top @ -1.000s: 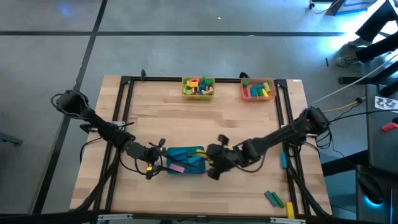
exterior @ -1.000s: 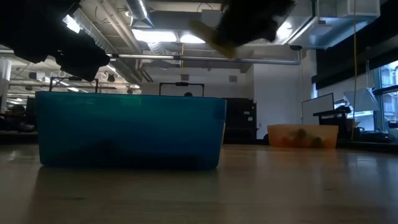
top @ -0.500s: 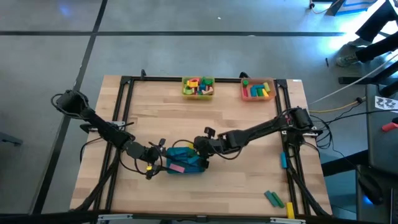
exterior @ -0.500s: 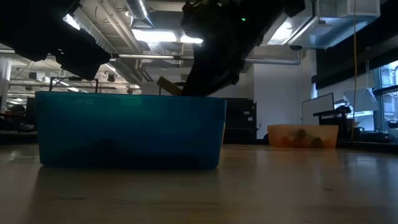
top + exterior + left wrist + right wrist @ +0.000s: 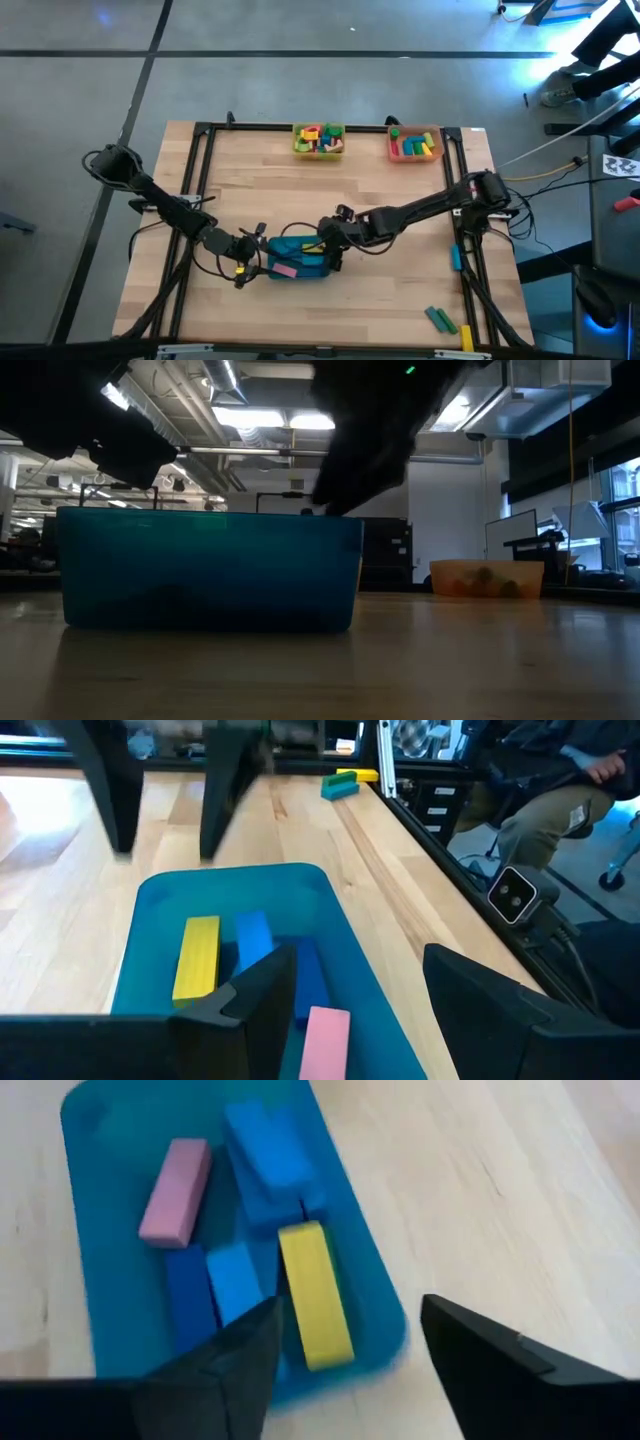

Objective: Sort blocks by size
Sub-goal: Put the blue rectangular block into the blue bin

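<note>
Right now the right gripper (image 5: 322, 244) hovers over the right end of the teal rectangular plastic tray (image 5: 281, 259) near the front middle of the light wooden table (image 5: 330, 190). Its two dark fingers (image 5: 215, 1365) stand apart with nothing between them, and directly below lies a long yellow bar block (image 5: 314, 1294) resting flat inside the tray. Beside that bar in the tray lie several blue blocks (image 5: 268, 1150) and a pink bar block (image 5: 175, 1190), the pink one toward the front edge.

The left gripper (image 5: 250, 254) waits just beside the tray's left end, fingers spread and empty.

At the far edge of the table stand a yellow rectangular tray (image 5: 318, 151), filled with small mixed-colour blocks (image 5: 318, 138), and an orange rectangular tray (image 5: 415, 156) holding green, pink and yellow pieces (image 5: 414, 145). Near the front right corner a green block (image 5: 438, 318) and a yellow block (image 5: 466, 337) lie loose, and a blue bar (image 5: 456, 258) rests along the right frame rail.
</note>
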`<act>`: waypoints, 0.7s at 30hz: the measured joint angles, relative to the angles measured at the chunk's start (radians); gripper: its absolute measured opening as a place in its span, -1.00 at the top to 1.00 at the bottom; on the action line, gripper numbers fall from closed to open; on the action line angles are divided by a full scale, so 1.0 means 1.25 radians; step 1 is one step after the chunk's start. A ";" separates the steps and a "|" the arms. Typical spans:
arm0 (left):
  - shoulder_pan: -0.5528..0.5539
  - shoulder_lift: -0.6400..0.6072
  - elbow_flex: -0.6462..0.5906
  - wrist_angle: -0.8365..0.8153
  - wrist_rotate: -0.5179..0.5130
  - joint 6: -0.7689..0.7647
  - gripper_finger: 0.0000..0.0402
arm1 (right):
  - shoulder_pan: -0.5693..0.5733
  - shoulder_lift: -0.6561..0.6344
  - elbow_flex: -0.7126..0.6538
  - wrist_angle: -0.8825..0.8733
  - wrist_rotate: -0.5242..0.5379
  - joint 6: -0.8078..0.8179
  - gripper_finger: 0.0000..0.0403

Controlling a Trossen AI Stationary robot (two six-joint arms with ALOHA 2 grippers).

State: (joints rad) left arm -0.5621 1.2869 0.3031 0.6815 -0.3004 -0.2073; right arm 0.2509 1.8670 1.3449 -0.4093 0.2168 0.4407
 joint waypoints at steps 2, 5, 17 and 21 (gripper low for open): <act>0.000 0.000 0.000 -0.005 0.000 -0.004 -0.01 | 0.009 -0.036 0.000 -0.071 0.001 0.036 -0.26; 0.000 0.000 0.001 -0.013 0.000 -0.009 -0.01 | 0.040 -0.095 0.000 -0.203 0.018 0.114 -0.30; 0.013 0.000 0.001 -0.011 -0.001 0.005 -0.01 | 0.260 -0.253 -0.084 -0.835 0.122 0.685 -0.31; 0.017 0.000 0.001 -0.016 -0.002 0.004 -0.01 | 0.298 -0.338 -0.235 -0.795 0.025 0.838 -0.31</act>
State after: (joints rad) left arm -0.5404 1.2873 0.3038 0.6621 -0.3023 -0.2020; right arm 0.6234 1.4448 1.0516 -1.4026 0.2479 1.4887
